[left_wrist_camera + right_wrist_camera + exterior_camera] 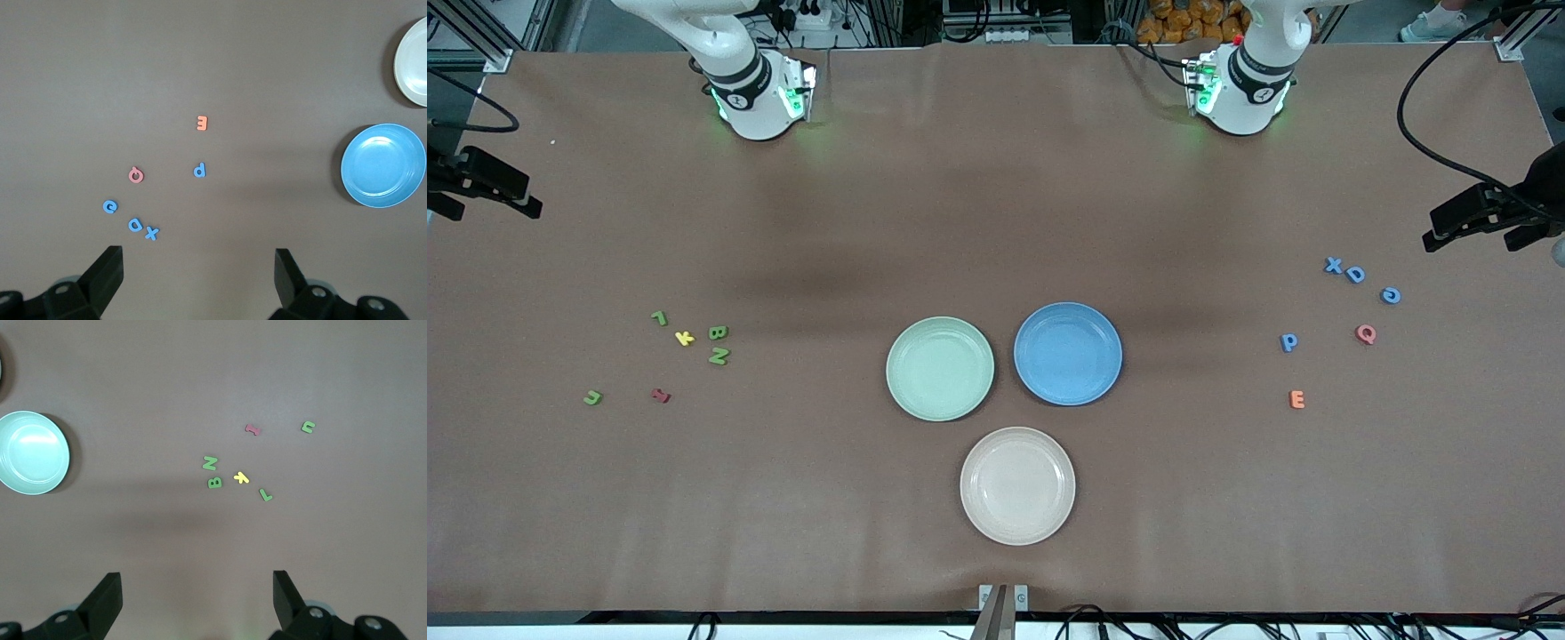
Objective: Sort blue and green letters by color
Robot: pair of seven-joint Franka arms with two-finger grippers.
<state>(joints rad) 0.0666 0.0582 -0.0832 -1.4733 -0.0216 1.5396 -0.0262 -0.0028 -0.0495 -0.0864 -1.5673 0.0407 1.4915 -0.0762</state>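
Blue letters X (1333,265), D (1355,275), G (1391,296) and P (1288,342) lie at the left arm's end of the table. Green B (718,332), N (719,356) and two hook shapes (659,317) (592,397) lie at the right arm's end. My left gripper (199,267) hangs open and empty high over bare cloth close to the X (152,233). High over bare cloth by the B (215,482), my right gripper (197,587) is open and empty too. Both grippers show in the front view.
A green plate (940,368), a blue plate (1068,354) and a beige plate (1017,485) sit mid-table, all bare. A yellow K (685,338) and a dark red letter (661,396) lie among the green letters. A pink Q (1365,334) and an orange E (1297,399) lie among the blue ones.
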